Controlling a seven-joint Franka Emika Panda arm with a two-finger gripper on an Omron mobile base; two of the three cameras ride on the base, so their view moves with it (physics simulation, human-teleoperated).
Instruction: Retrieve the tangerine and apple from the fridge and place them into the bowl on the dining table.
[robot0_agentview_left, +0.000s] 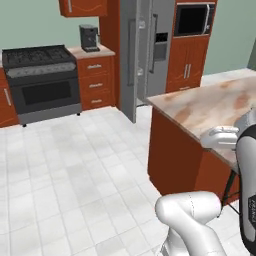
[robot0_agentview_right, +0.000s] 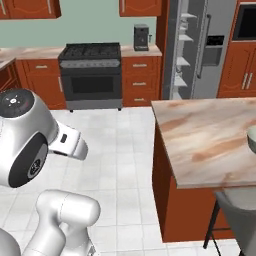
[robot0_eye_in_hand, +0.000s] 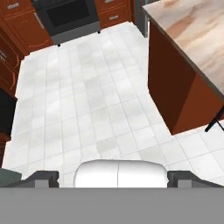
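The gripper stood wide open, its two dark fingertips far apart at the bottom of the hand view, and nothing was between them. It pointed down at the white tiled floor, above bare tiles and beside the red-brown base of the dining table.

The fridge stood at the back wall, tall and grey, between wooden cabinets. Its left door was swung open toward the room, and in the right base view the white inner shelves were visible behind it. The right door with the dark dispenser panel was closed. I could not tell whether the tangerine or the apple lay on the shelves, because they were too small and far to see.

The dining table had a beige-pink marbled surface. The bowl rested on this surface at the right edge of the right base view, cut off by the frame, so its inside was hardly visible. A dark stool stood near the corner of the table, just beside its base.

To the left of the fridge there was a black stove with a dark oven door, and a coffee machine stood on the counter next to it. A black microwave was built in on the right of the fridge.
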